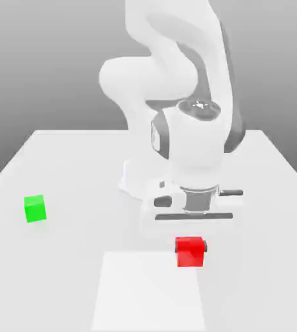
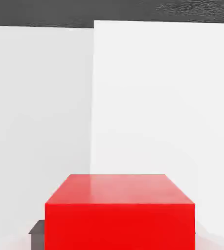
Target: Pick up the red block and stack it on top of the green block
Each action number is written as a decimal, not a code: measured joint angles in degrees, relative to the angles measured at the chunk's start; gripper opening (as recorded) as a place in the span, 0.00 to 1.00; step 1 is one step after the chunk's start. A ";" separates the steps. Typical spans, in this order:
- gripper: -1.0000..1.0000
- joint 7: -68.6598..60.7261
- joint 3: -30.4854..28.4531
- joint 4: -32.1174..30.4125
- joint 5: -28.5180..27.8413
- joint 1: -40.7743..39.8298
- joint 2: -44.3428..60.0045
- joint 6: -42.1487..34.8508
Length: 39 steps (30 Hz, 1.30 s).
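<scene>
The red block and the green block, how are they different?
The red block is red; the green block is green. The red block is held up in the gripper, while the green block stands alone, far off toward the exterior view's left. Both are plain cubes of about the same size, but only the green one is on the white table.

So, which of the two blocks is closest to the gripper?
The red block. It is held up in the gripper, while the green block stands alone on the table, far off toward the exterior view's left.

One red block (image 1: 190,251), one green block (image 1: 35,208), one robot arm (image 1: 177,97) w/ one gripper (image 1: 191,241), one white table (image 1: 67,162); two blocks total.
</scene>
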 joint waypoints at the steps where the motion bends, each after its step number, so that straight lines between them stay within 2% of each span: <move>1: 0.00 -0.40 0.14 -0.23 0.48 -0.04 -0.77 -0.65; 5: 0.00 2.92 -1.74 -1.17 1.03 -0.55 -3.10 -2.60; 11: 0.00 20.94 -6.45 -2.32 -0.65 -12.58 -5.30 -4.23; 34: 0.00 87.44 -22.35 -6.91 -5.34 -49.87 -15.20 -8.89; 39: 0.00 98.43 -23.04 -6.56 -10.17 -57.26 -11.85 -7.53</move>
